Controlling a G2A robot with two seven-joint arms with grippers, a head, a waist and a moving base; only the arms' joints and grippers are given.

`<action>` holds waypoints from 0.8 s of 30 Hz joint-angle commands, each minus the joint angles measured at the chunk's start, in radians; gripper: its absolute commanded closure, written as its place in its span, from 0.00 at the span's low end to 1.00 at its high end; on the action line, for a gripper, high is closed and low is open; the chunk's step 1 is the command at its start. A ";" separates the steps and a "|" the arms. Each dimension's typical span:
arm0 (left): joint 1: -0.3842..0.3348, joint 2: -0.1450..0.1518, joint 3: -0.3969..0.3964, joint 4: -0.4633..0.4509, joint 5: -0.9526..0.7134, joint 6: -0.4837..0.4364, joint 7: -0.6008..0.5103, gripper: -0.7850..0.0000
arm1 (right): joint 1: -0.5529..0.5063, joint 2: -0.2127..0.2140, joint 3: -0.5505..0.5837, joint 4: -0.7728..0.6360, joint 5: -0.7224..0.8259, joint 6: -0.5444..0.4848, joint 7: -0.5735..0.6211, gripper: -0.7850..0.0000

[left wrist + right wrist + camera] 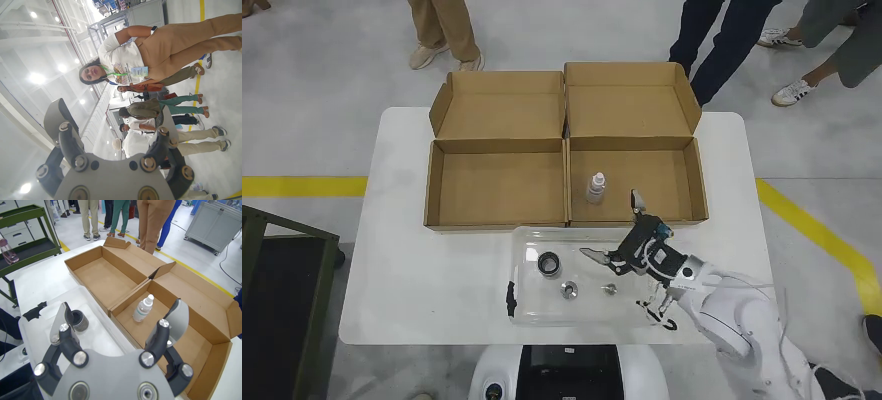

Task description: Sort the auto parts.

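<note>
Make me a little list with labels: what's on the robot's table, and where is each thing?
table: white
left box: open cardboard, beside the right box
bottle: standing in the right box
tray: clear, holds dark ring and two small metal parts
right gripper: open, above the tray's corner near the right box
left gripper: open, holding nothing
</note>
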 commanded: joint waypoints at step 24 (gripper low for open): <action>0.000 0.000 0.000 0.000 0.000 0.000 0.000 0.00 | -0.179 0.045 0.057 -0.047 -0.095 -0.198 0.057 0.00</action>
